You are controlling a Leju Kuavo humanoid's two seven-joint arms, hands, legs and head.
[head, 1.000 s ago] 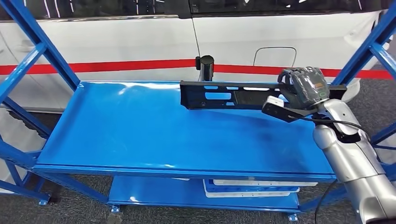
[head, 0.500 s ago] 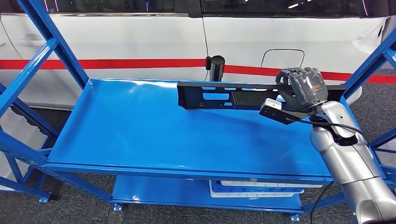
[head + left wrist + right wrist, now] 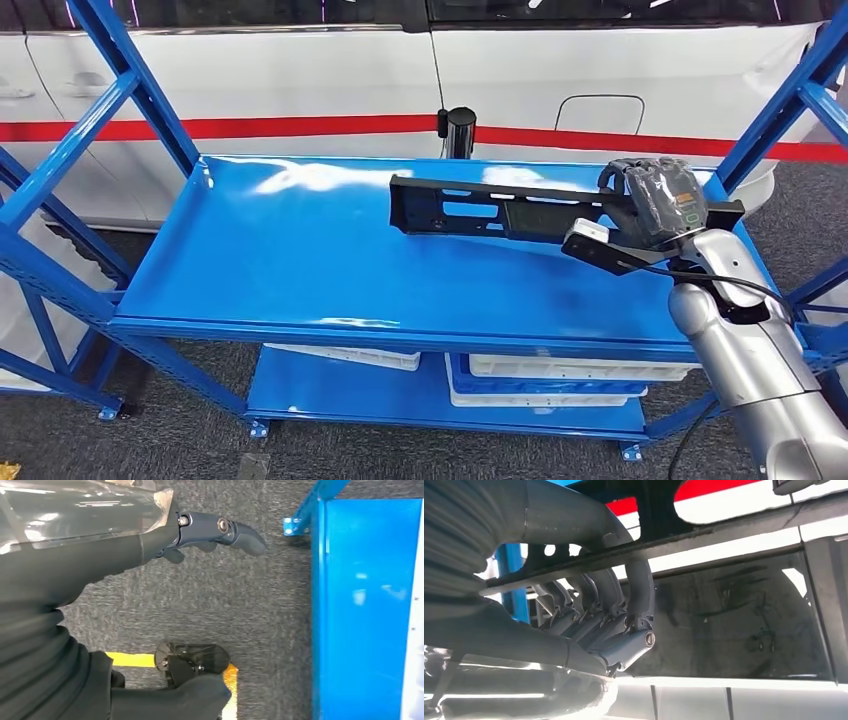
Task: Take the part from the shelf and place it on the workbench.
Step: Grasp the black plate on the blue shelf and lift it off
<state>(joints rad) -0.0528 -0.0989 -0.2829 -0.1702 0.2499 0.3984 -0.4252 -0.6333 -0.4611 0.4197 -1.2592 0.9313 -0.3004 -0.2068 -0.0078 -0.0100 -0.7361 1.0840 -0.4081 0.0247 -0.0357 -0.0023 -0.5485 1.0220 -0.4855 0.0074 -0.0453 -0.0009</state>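
Above the shelf [image 3: 300, 270], long black part [image 3: 500, 212] lengthwise, in right hand [image 3: 655, 200].

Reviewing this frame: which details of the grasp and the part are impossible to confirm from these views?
- Whether the black part clears the shelf top: head view, its underside faces away.
- The part's gripped stretch: head view, the right hand covers it.
- The right hand's thumb contact: right wrist view, its fingers and the part's edge hide it.
- The left hand's fingers: left wrist view, mostly behind one another.
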